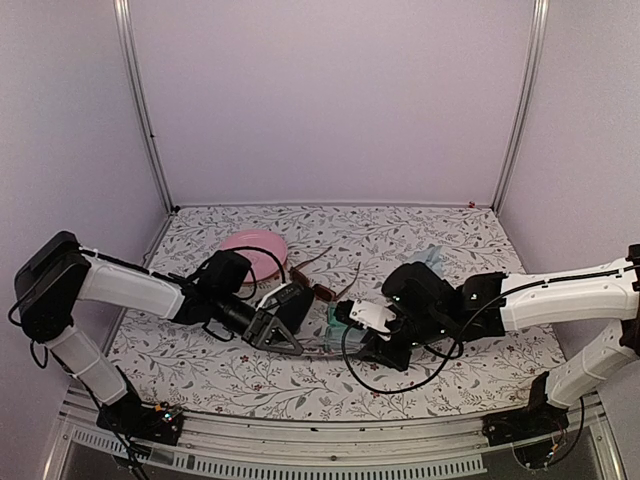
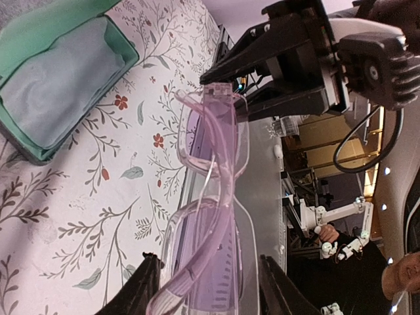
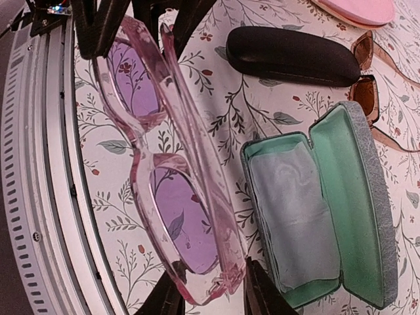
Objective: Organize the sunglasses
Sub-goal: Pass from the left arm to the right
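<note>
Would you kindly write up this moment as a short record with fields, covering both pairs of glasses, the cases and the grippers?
Pale glasses: folded, spanning between both grippers
Left gripper: shut on one end of them
Right gripper: part open around the other end
Brown sunglasses: on the table beside the black case, arms unfolded
Open case: lid up, green lining, a cloth inside, no glasses in it
Black case: shut, on the table

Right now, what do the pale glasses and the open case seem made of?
Pale glasses: probably glossy clear plastic, since the table pattern shows through the pink frame. Open case: grey textured shell, perhaps fabric-covered, with matte mint lining.
</note>
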Action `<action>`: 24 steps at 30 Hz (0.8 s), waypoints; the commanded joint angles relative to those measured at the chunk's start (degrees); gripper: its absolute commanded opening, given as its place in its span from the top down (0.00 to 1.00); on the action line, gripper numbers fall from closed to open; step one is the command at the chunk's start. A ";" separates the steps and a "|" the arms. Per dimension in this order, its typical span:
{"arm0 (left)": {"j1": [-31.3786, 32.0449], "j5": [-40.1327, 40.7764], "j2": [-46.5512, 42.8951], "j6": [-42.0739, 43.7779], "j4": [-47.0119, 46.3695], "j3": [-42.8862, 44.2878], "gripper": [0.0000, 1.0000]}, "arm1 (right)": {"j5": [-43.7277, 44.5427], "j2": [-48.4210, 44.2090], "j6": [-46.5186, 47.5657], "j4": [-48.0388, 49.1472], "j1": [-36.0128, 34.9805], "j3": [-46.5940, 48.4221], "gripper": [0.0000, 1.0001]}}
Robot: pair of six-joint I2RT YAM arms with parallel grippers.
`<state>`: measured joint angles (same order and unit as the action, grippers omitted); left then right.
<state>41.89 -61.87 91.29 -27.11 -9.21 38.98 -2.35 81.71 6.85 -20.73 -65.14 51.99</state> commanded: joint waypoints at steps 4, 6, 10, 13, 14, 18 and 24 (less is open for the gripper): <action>-0.49 -2.59 1.91 0.16 0.51 1.01 0.97 | -1.00 0.33 1.64 -0.28 -0.24 1.95 0.73; -0.49 -2.93 2.20 -0.02 0.51 1.09 0.97 | -1.33 0.37 1.99 -0.19 -0.27 1.84 0.75; -0.49 -3.58 2.72 -0.40 0.47 1.18 0.97 | -1.84 0.36 2.22 0.00 -0.29 1.42 0.79; -0.41 -4.30 3.10 -0.64 0.42 1.18 0.97 | -2.51 0.29 1.99 0.33 -0.27 0.75 0.79; -0.40 -4.50 3.17 -0.66 0.42 1.18 0.97 | -2.63 0.25 1.82 0.46 -0.31 0.57 0.79; -0.25 -5.37 3.28 -0.66 0.43 1.01 0.98 | -2.87 -0.77 1.13 1.47 -0.36 -0.44 0.75; 0.34 -6.15 3.87 0.16 1.90 1.24 0.99 | -1.31 -1.62 1.19 2.49 -0.73 -0.79 0.52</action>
<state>41.80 -66.30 93.93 -28.84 -8.56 39.29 -3.84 81.80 8.71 -20.93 -65.39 51.48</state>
